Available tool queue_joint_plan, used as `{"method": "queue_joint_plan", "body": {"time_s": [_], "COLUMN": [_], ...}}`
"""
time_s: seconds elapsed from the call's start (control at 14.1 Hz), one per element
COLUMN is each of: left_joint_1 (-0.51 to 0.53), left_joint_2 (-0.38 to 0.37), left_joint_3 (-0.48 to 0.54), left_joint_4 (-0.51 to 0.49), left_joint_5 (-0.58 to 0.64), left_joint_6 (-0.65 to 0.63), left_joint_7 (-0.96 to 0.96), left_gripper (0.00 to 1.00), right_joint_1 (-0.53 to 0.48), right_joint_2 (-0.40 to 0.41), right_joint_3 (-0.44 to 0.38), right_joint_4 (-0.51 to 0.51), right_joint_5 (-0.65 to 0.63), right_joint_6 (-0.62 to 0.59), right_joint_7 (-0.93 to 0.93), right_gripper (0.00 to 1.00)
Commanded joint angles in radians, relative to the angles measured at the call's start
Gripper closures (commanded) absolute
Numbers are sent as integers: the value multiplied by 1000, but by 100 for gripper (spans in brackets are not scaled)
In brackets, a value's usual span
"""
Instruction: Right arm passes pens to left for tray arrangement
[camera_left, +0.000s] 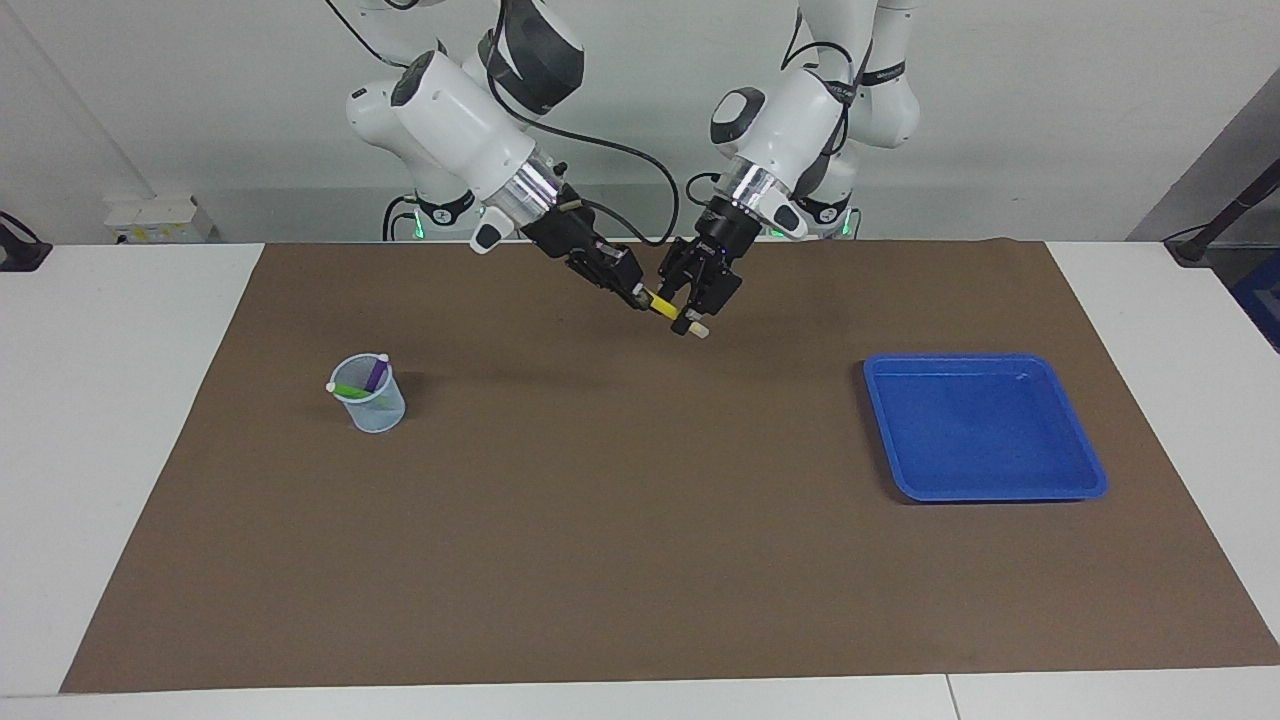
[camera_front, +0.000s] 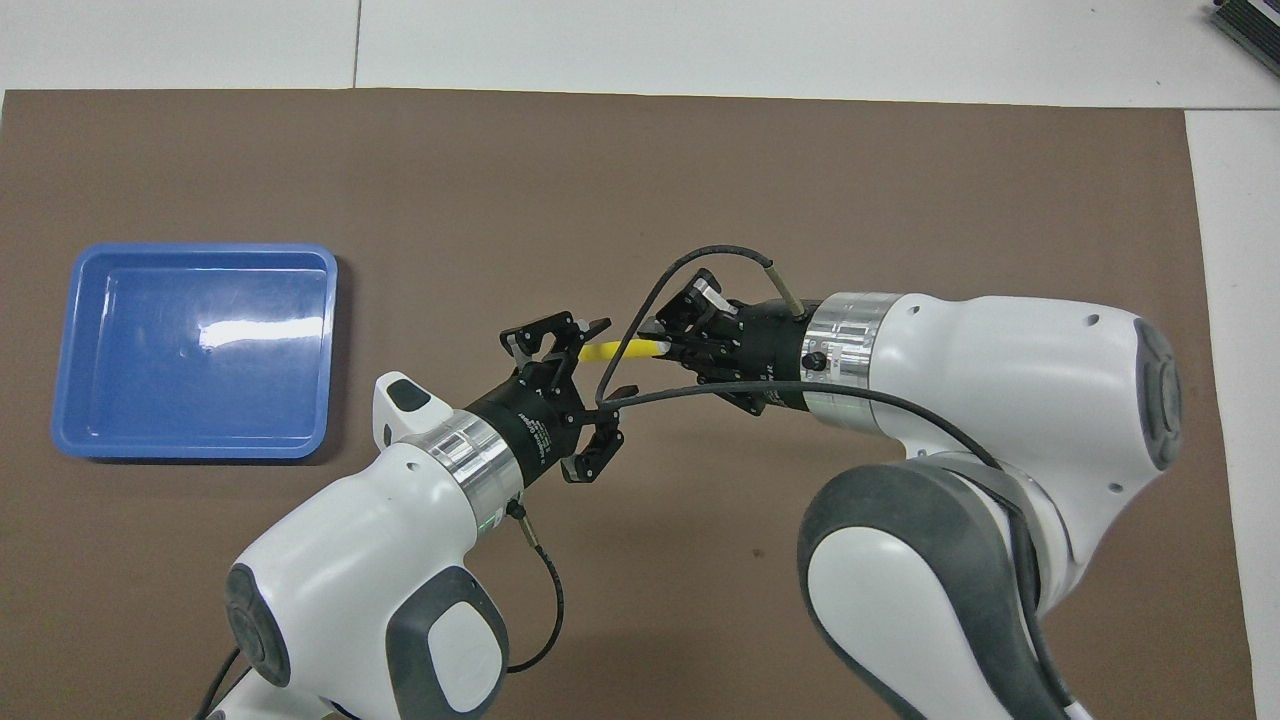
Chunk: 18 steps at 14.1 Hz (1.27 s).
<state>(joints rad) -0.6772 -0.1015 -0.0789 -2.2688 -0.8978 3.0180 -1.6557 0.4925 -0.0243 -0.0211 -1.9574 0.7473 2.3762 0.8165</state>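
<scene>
Brown mat (camera_left: 600, 560) over most of a white table (camera_left: 90, 400). Above the mat's middle, toward the robots' edge, both arms reaching in and meeting in the air. Right arm (camera_left: 455, 110) angled down, right gripper (camera_left: 640, 297) pinched on the upper end of the yellow pen (camera_left: 664, 306), holding it out at a slant with the pale end lowest. Left arm (camera_left: 790, 115) coming in to meet it, left gripper (camera_left: 692, 300) spread wide around the pen's free half, not yet clamped on it as far as can be judged. Blue tray (camera_left: 985, 358) toward the left arm's end of the table, nothing in it, well apart from the handover. Small translucent cup (camera_left: 370, 405) toward the right arm's end, holding the green pen (camera_left: 350, 390) and the purple pen (camera_left: 376, 375), both leaning against its rim. Probably light and stiff, that yellow pen, with a smooth round barrel, so likely to roll or swivel in a loose pinch. Best taken across the barrel on the exposed stretch between the right gripper and the pale end, squarely rather than at the tip, and gripped firmly before any release by the giving side. Little risk of breakage; slipping or tilting the likelier trouble.
</scene>
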Motion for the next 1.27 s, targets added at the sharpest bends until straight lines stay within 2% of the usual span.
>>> {"method": "queue_joint_plan", "body": {"time_s": [0.0, 0.07, 0.14, 0.21, 0.35, 0.42, 0.99, 1.06, 1.13, 1.2], "left_joint_1": [-22, -22, -22, -22, -22, -22, -13, -13, -13, -13], "left_joint_2": [-18, -18, -18, -18, -18, -18, -20, -20, -20, -20], "left_joint_3": [13, 13, 13, 13, 14, 13, 13, 13, 13, 13], "left_joint_4": [5, 5, 3, 3, 3, 3, 3, 3, 3, 3], "left_joint_5": [-26, -26, -26, -26, -24, -24, -24, -24, -24, -24], "left_joint_6": [1, 1, 1, 1, 1, 1, -10, -10, -10, -10], "left_joint_7": [-1, -1, -1, -1, -1, 1, 4, 5, 8, 11], "left_gripper": [30, 30, 35, 47, 90, 100, 100, 100, 100, 100], "right_joint_1": [0, 0, 0, 0, 0, 0, -8, -9, -9, -9], "right_joint_2": [-17, -17, -17, -17, -17, -17, -16, -16, -14, -17], "right_joint_3": [0, 0, 0, 0, 0, 0, 0, 0, 0, -2], "right_joint_4": [-20, -20, -20, -20, -20, -20, -18, -17, -14, -14], "right_joint_5": [24, 24, 24, 24, 24, 24, 24, 24, 24, 24], "right_joint_6": [17, 17, 17, 15, 15, 15, 11, 9, 11, 9], "right_joint_7": [-2, 0, -2, -2, -3, -3, 0, 1, 6, -5], "right_gripper": [100, 100, 100, 100, 100, 100, 100, 67, 15, 0]}}
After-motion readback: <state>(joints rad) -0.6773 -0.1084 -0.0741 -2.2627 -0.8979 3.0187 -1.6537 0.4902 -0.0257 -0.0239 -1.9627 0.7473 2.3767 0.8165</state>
